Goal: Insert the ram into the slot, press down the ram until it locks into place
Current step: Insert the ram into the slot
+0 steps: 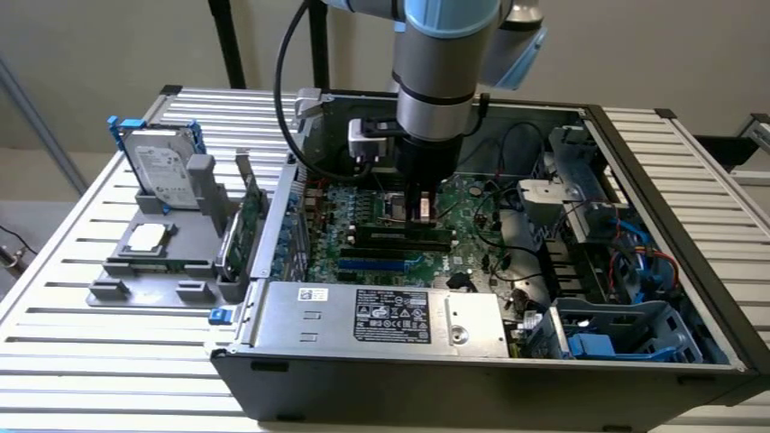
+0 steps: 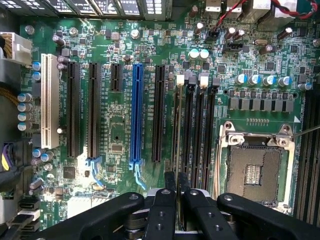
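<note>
1. Nearly closed, the gripper (image 2: 177, 186) pinches the ram (image 2: 179, 130), seen edge-on, lying along the slot (image 2: 175, 125), the outermost of four on the blue socket's (image 2: 135, 117) side.
2. Whether the ram is fully seated is hard to tell; the fingers (image 2: 170, 195) cover its near end.
3. Beyond the other black slots lies the processor socket (image 2: 255, 167). In the exterior view, the arm (image 1: 439, 81) reaches down into the open case (image 1: 481, 379).

The power supply label (image 1: 394, 317) and motherboard print (image 2: 148, 107) are too small to read.
</note>
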Tool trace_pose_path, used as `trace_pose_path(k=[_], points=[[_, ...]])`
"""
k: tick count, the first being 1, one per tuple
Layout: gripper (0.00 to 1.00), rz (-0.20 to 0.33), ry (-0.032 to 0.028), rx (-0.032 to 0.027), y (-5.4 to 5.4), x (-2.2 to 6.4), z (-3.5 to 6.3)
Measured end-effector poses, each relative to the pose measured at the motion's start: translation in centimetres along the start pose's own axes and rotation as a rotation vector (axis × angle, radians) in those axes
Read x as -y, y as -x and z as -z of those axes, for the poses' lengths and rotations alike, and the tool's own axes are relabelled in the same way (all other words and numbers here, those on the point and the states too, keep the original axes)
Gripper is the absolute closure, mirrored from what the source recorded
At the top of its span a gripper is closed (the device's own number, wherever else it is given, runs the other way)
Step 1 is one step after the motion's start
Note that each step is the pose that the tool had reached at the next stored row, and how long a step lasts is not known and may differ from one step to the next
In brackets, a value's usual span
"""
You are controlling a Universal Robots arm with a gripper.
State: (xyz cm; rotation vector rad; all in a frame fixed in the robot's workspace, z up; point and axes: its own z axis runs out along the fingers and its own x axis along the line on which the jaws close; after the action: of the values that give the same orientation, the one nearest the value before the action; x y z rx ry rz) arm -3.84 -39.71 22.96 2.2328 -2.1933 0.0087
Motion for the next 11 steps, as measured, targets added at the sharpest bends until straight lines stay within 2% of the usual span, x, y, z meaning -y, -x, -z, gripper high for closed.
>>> trace_pose_path(k=[11], points=[[0.87,0.000,-0.0016,-0.0001,0.09,-0.01,-0.15]])
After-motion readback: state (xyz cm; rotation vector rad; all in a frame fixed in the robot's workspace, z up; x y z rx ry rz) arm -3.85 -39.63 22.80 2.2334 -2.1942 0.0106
